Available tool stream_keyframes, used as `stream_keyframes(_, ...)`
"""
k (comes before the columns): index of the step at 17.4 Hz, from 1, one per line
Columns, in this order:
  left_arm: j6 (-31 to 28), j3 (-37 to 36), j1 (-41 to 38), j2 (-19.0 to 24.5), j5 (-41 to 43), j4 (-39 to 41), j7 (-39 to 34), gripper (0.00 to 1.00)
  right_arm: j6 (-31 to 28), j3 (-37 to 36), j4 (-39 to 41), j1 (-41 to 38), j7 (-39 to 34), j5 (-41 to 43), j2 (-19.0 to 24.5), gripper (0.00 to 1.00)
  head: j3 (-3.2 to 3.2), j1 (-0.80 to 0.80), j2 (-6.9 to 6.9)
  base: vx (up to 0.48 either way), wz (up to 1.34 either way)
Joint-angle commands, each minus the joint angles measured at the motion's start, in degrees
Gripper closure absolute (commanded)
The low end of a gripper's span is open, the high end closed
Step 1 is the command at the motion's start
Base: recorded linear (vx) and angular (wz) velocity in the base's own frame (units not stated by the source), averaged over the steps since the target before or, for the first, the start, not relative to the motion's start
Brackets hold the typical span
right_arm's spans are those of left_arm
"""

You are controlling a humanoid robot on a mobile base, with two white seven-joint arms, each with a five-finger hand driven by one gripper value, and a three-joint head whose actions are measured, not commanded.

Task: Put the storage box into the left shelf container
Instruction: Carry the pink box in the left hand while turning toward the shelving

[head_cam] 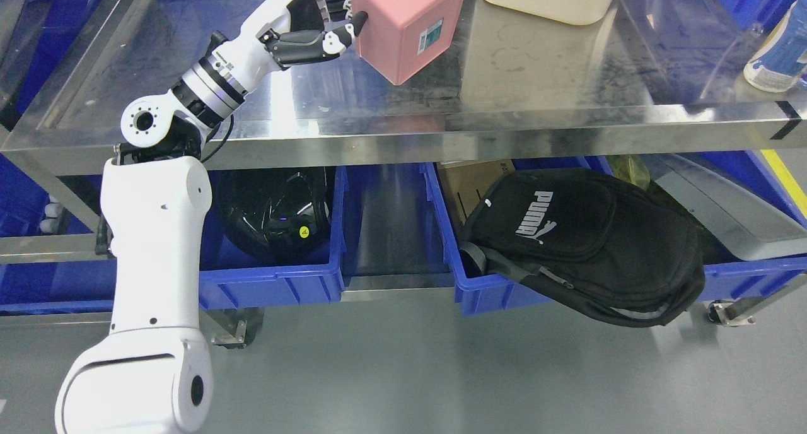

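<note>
Pink storage box (406, 24) x1, left robot hand (315, 24) gripping; several blue bins (277, 282).

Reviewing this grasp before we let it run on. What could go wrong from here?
1. The left hand touches only the left side of the pink storage box, thumb on its near face; the hold looks partial, so the box may slip or twist when lifted.
2. A blue bin on the lower shelf already holds a black helmet, so the box may not seat flat.
3. The bin sits under the steel tabletop edge; the box could clip it on the way down.
</note>
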State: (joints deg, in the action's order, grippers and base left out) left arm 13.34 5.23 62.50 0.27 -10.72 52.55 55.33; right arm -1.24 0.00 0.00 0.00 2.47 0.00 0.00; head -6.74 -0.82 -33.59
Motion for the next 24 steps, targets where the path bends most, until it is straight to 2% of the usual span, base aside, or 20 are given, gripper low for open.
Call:
stream_keyframes(1, 0.5, -4.9, -11.0, 0.7, -16.9, 18.9, -9.8, 0.99, 0.0, -0.3, 1.0, -0.5, 0.0, -0.1, -1.0, 0.00, 0.00, 0.00, 0.00, 0.002, 0.07)
stream_keyframes(4, 5.5, -16.5, -23.0, 0.7, -17.4, 33.9, -25.8, 0.99, 0.0, -0.3, 1.0, -0.5, 0.0, -0.1, -1.0, 0.00, 0.00, 0.00, 0.00, 0.031, 0.25)
stream_keyframes(6, 8.2, -24.1, -31.3, 0.7, -17.1, 38.8, -28.6, 0.99, 0.0, -0.3, 1.0, -0.5, 0.0, -0.1, -1.0, 0.00, 0.00, 0.00, 0.00, 0.078, 0.86)
stream_keyframes(8, 12.2, -26.7, -37.5, 0.7, -16.4, 39.0, -28.4, 0.99, 0.0, -0.3, 1.0, -0.5, 0.0, -0.1, -1.0, 0.00, 0.00, 0.00, 0.00, 0.113, 1.13)
stream_keyframes(11, 16.9, -26.0, -47.0, 0.7, -15.8, 38.9, -25.2, 0.99, 0.0, -0.3, 1.0, -0.5, 0.0, -0.1, -1.0, 0.00, 0.00, 0.00, -0.02, 0.106, 1.34)
stream_keyframes(15, 21.5, -19.1, -54.9, 0.7, -15.8, 38.6, -24.7, 0.98, 0.0, -0.3, 1.0, -0.5, 0.0, -0.1, -1.0, 0.00, 0.00, 0.00, -0.02, 0.160, 1.48)
stream_keyframes(18, 26.5, -18.0, -61.3, 0.7, -15.8, 38.7, -24.7, 0.98, 0.0, -0.3, 1.0, -0.5, 0.0, -0.1, -1.0, 0.00, 0.00, 0.00, -0.04, 0.149, 1.20)
stream_keyframes(24, 29.3, -14.6, -63.0, 0.7, -15.8, 38.7, -24.7, 0.98, 0.0, -0.3, 1.0, -0.5, 0.0, -0.1, -1.0, 0.00, 0.00, 0.00, -0.05, 0.296, 1.07)
